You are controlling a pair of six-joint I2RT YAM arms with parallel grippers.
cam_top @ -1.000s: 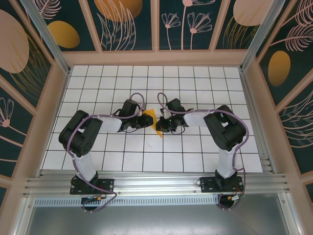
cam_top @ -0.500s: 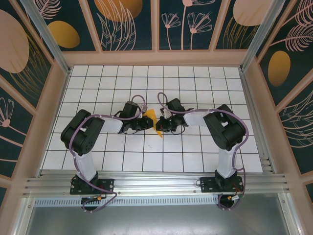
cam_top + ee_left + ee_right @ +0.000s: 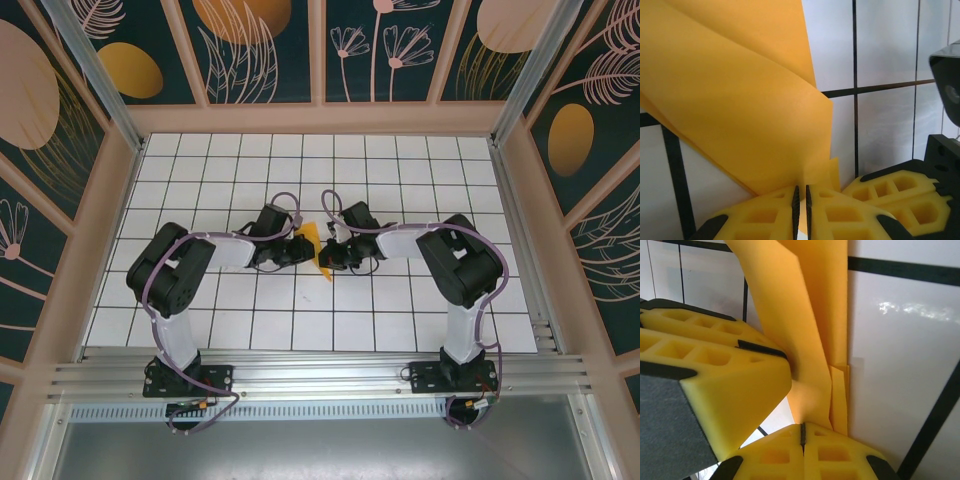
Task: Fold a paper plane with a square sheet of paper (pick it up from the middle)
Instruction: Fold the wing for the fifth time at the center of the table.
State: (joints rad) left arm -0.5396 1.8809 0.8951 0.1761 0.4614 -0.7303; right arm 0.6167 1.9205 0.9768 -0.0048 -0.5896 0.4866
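A white worktop (image 3: 400,170) carries a black grid. Dark wall panels (image 3: 265,60) (leaf and flower prints) enclose it; a metal rail (image 3: 320,375) fronts it

Seen from above, the folded orange paper (image 3: 316,245) is too small to show its creases, and the left gripper (image 3: 298,249) and right gripper (image 3: 333,256) cover its sides. In the left wrist view it runs off the top and left edges, and its lower corner vanishes between the slightly parted pads (image 3: 775,212). The right wrist view cuts off its top.
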